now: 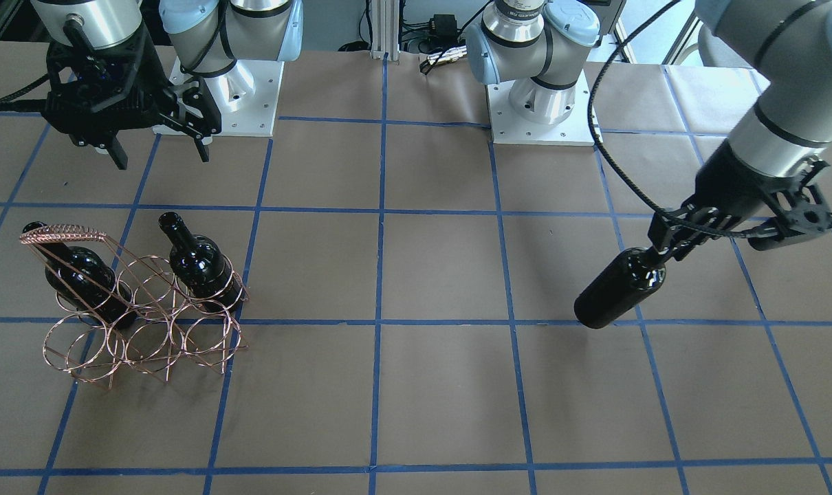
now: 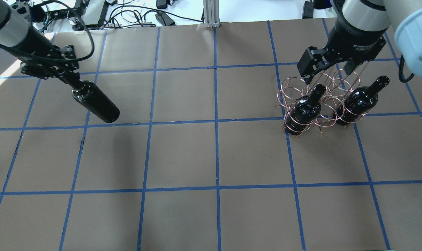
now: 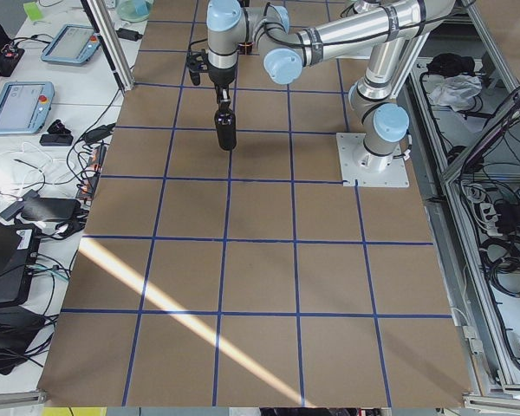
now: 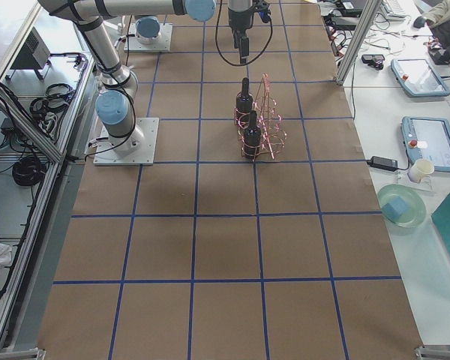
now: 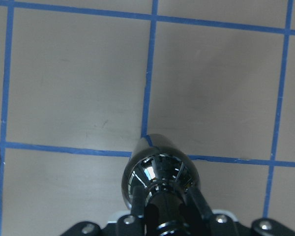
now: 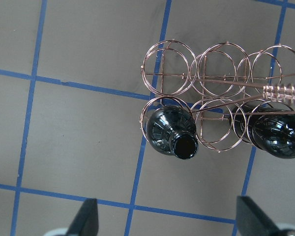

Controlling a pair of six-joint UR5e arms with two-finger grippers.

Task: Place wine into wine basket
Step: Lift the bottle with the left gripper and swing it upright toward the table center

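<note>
The left tool [image 1: 663, 251] is clamped on the neck of the wine bottle [image 1: 619, 289] near one end of the bench [image 1: 443, 261] — well apart from the basket [image 1: 64, 234] at the other. The right tool [image 1: 161, 157] hangs spread wide above it. Its wrist camera shows two more bottles [image 6: 169, 132] filling one row's end rings.

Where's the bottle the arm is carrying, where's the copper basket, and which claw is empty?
held bottle [image 1: 615, 289]: front-facing view, its black glass body.
wine basket [image 1: 62, 232]: front-facing view, its wire-wrapped handle.
right gripper [image 1: 161, 157]: front-facing view, between its open fingertips.
</note>
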